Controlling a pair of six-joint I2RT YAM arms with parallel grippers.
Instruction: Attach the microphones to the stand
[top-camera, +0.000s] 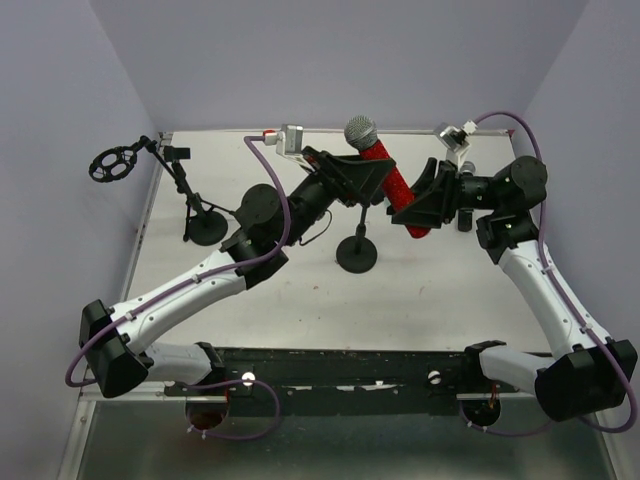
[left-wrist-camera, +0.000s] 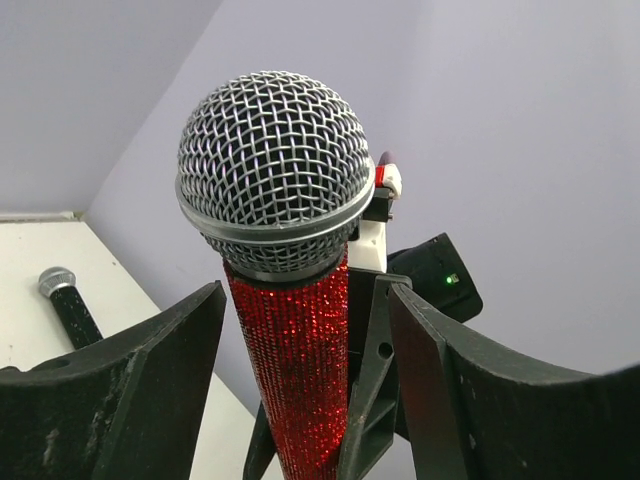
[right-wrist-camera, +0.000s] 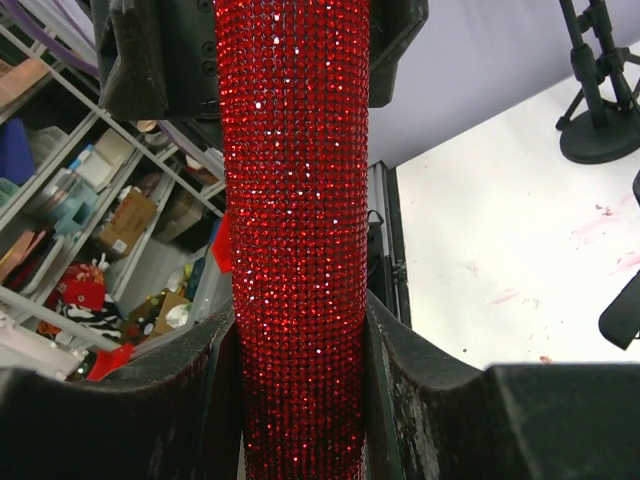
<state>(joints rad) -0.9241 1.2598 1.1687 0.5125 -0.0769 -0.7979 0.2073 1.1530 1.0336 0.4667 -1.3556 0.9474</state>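
Observation:
The red microphone (top-camera: 392, 180) with its silver mesh head (top-camera: 361, 130) is held tilted in the air above the middle stand (top-camera: 357, 255). My right gripper (top-camera: 425, 205) is shut on its lower body, both fingers pressed to the red shaft (right-wrist-camera: 295, 200). My left gripper (top-camera: 348, 178) is open around the upper shaft just under the head (left-wrist-camera: 270, 165), with a gap on its right side. A black clip (left-wrist-camera: 375, 390) stands beside the shaft. The black microphone (left-wrist-camera: 68, 300) lies on the table behind. The mint-green microphone is out of view.
A second stand (top-camera: 207, 228) with a ring mount (top-camera: 113, 163) stands at the far left; its round base shows in the right wrist view (right-wrist-camera: 600, 140). Purple walls close in the table on three sides. Cluttered shelves (right-wrist-camera: 90, 200) lie beyond the table edge.

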